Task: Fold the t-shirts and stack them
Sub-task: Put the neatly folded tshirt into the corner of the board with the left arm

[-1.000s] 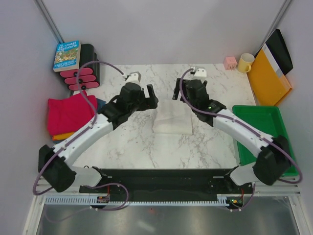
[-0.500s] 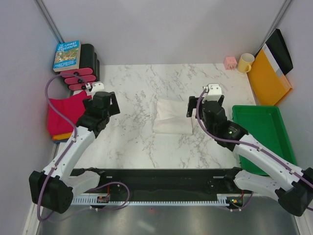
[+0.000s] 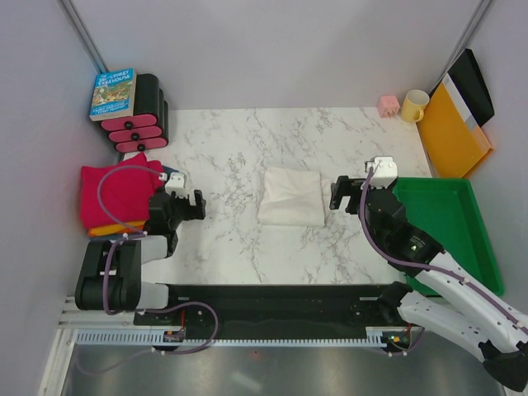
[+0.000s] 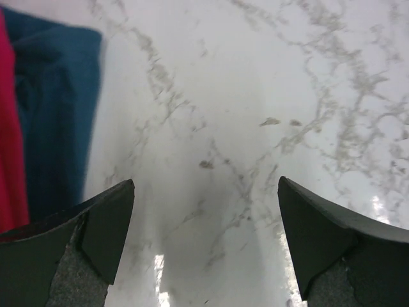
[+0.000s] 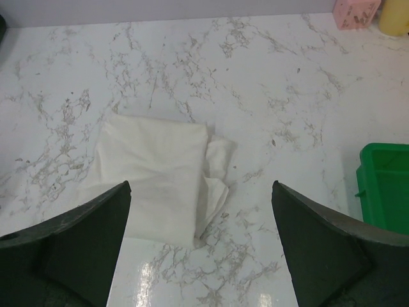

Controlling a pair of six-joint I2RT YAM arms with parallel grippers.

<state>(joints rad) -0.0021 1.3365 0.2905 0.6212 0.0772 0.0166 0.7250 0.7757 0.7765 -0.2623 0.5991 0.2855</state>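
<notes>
Left tool (image 4: pixel 206 211) spread wide, empty, over bare worktop (image 3: pixel 239 148); blue shirt (image 4: pixel 54 115) just beside. Right tool (image 5: pixel 201 211) released, gripping nothing. Folded cream shirt (image 3: pixel 290 196) mid-worktop between both tools, open marble all round. Pink shirt (image 3: pixel 115 191) tops orange shirt (image 3: pixel 107 228) at left edge. Green tray (image 3: pixel 445 223) hugs right edge.

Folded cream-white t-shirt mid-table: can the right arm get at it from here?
Probably yes. The right gripper stands open beside the folded cream-white cloth t-shirt, only bare white marble table between them, nothing resting on the shirt.
</notes>
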